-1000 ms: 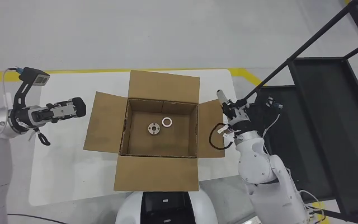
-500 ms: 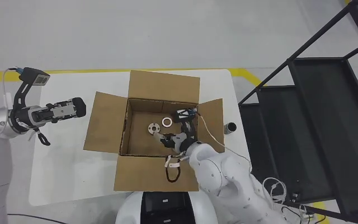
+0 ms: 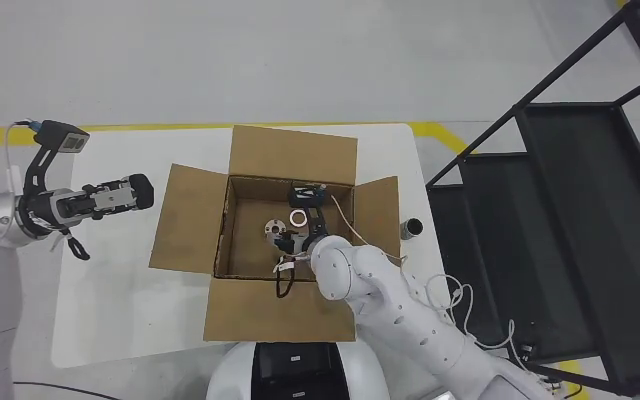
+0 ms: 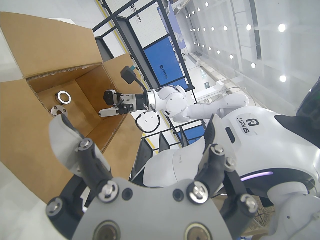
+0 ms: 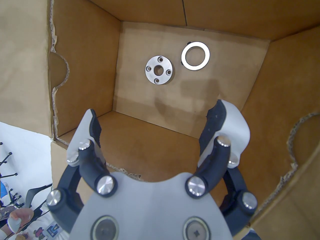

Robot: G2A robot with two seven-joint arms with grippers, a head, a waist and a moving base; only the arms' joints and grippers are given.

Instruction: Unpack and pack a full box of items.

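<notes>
Top view looks down on an open cardboard box standing in the middle of the white counter, all four flaps folded outward. On its brown floor lie two metal parts, just beside each other but apart: a grey flange disc with a centre bore and small holes around it, and a thin flat ring nearer the back wall. The right wrist view shows both lying flat, the flange disc and the ring well below the box's torn rim.

The right gripper hangs inside the box above those parts, its fingers spread wide with nothing between them. From the left wrist view it sits near the right-hand wall. The left gripper hovers over bare counter off the left flap, also spread and empty.

A second ago the right arm was out past the right flap at the counter's edge; since then it has swung over and dropped into the box. A small grey cylinder now stands where that gripper had been. The left arm, the disc and the ring have not shifted.
</notes>
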